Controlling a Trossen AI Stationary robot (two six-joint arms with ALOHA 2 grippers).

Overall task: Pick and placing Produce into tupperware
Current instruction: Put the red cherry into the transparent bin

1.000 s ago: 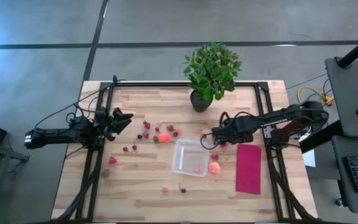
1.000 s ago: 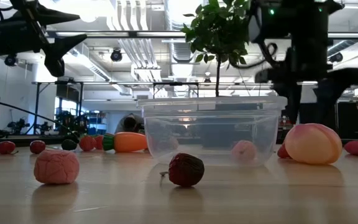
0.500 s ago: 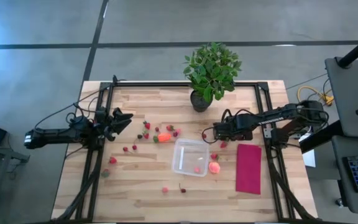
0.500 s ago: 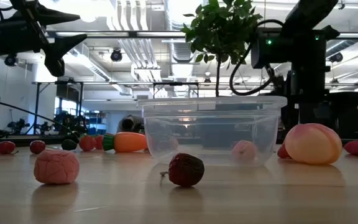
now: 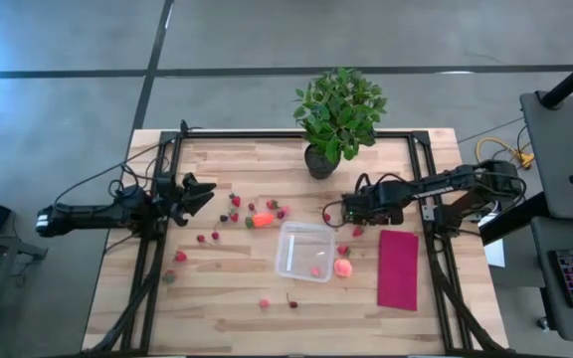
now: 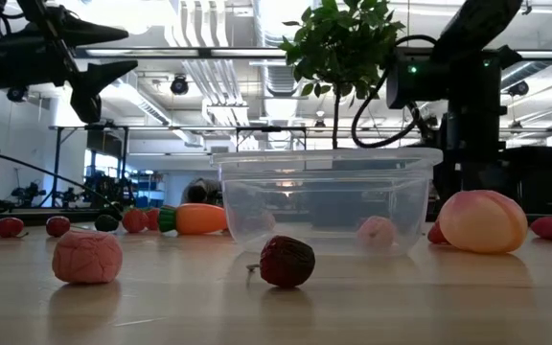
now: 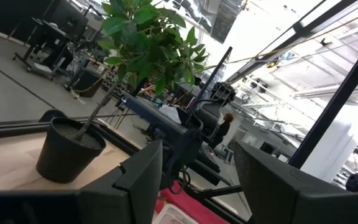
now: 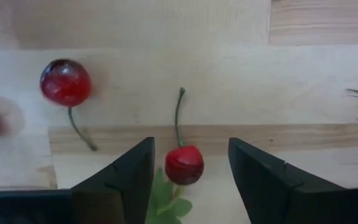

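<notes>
Grey concrete floor is seen around a pale wooden plank counter fitted with black frame rails. A leafy green potted plant in a dark pot stands at the far edge. A flat magenta rectangular cloth lies toward the right side. A small clear shallow plastic tupperware sits near the middle, with one small pink piece lying inside. A larger round orange-pink fruit rests just beside its right wall, and an orange-red piece with a green top lies beyond its far-left corner. Many tiny red pieces are scattered over the counter around the container.

The right hand is held low over the counter, between plant and tupperware. Its fingers are set apart, either side of a small red cherry with a thin stem; contact is not seen. A second red cherry lies nearby.

The left hand is held raised over the left part of the counter, fingers apart, holding nothing.
</notes>
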